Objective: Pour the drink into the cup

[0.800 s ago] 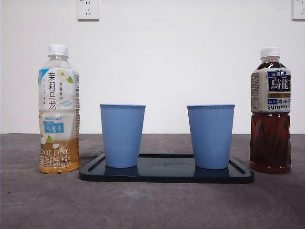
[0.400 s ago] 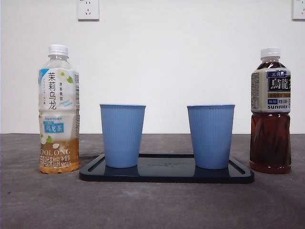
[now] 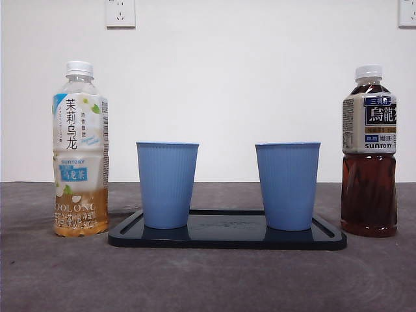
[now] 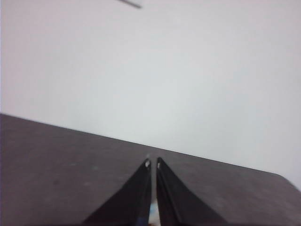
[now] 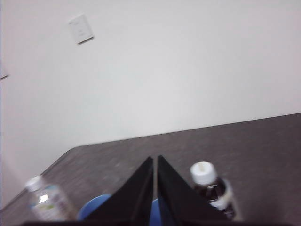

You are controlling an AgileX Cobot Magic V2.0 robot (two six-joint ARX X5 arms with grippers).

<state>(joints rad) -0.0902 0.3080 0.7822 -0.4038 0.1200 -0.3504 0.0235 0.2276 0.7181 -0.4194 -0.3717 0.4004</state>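
Note:
Two blue paper cups, one on the left [image 3: 167, 184] and one on the right [image 3: 287, 185], stand upright on a dark tray [image 3: 227, 238]. A pale oolong tea bottle [image 3: 80, 151] with a white cap stands left of the tray. A dark oolong tea bottle [image 3: 368, 152] stands to its right. Neither arm appears in the front view. My left gripper [image 4: 152, 163] is shut, seen above the table with the pale bottle partly hidden behind its fingers. My right gripper [image 5: 155, 159] is shut and high above the scene, with the dark bottle [image 5: 210, 189], the pale bottle [image 5: 47, 202] and a blue cup rim [image 5: 91, 207] below it.
A white wall with power sockets [image 3: 120, 13] runs behind the dark grey table [image 3: 208, 279].

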